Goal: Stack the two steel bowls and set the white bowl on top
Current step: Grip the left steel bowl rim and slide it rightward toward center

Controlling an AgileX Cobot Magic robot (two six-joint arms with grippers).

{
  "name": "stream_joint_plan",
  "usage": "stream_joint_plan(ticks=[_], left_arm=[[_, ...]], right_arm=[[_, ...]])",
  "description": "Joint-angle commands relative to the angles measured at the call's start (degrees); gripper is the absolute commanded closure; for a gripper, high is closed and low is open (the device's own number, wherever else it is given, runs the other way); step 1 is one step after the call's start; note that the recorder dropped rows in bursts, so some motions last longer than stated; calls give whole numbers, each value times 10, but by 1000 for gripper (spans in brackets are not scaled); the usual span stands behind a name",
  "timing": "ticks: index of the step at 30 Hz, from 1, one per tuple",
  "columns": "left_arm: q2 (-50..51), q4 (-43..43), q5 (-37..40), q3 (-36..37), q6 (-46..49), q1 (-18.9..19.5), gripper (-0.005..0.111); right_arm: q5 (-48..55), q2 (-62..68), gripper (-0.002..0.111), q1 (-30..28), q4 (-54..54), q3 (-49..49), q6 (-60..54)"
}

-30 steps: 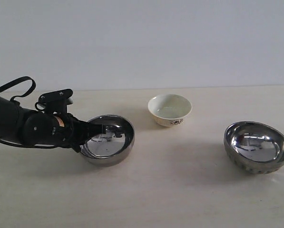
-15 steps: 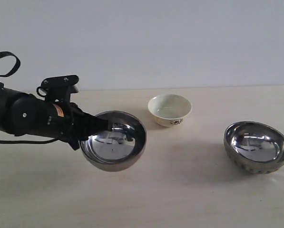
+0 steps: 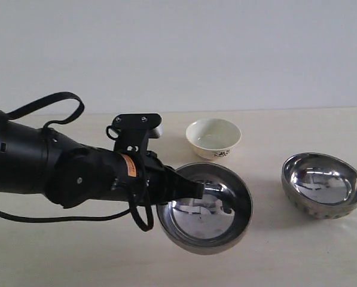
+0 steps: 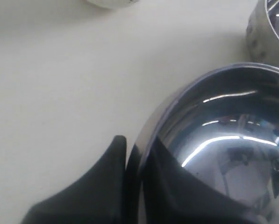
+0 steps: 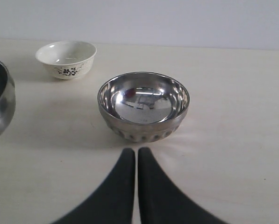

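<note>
The left hand (image 3: pixel 193 191) is closing almost fully on the rim of one steel bowl (image 3: pixel 209 210), pinching the thin metal wall. In the left wrist view the left hand (image 4: pixel 131 148) is showing one dark finger (image 4: pixel 90 189) lying against the outside of the steel bowl (image 4: pixel 223 140) and the other sitting inside it, with the rim caught between them. This gripped bowl is hanging upright at the front of the worktop (image 3: pixel 298 257), near the middle of the exterior view. Whether its base is touching the surface is not clear. The bulky black left arm (image 3: pixel 52 170) is reaching in from the left behind it. The second steel bowl (image 3: pixel 323 185) is standing upright on the worktop to the right, apart from the gripped one and with bare surface between them. The white bowl (image 3: pixel 213 137) is sitting further back, also upright and empty, behind the gripped bowl and touching neither steel bowl. The right hand (image 5: pixel 137 151) is resting with its two fingers pressed together and gripping nothing. It is pointing at the second steel bowl (image 5: pixel 144 105), just short of it, with the white bowl (image 5: pixel 67 58) beyond and off to one side.
</note>
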Motion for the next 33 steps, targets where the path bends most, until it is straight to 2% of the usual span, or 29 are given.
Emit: stream_joint_plan(ticks=[1,9,14,25,33], left_arm=[[36,-7,-14,-22,-26,-19,103],[84,-5,-5,-80,-32,-16,103],[116,-1,71,-121,-11,-7,103],[124,-4,48,-121,-12,5,103],[126,-4,3,-123,-35,5,103]], right_arm=[[-3,-3,108,-2,0,0,-1],[-3,-3,108,-2,0,0,-1],[-3,-3,108,-2,0,0,-1],[-3,-3,108,-2,0,0,-1],[-3,-3,108,-2,0,0,-1]])
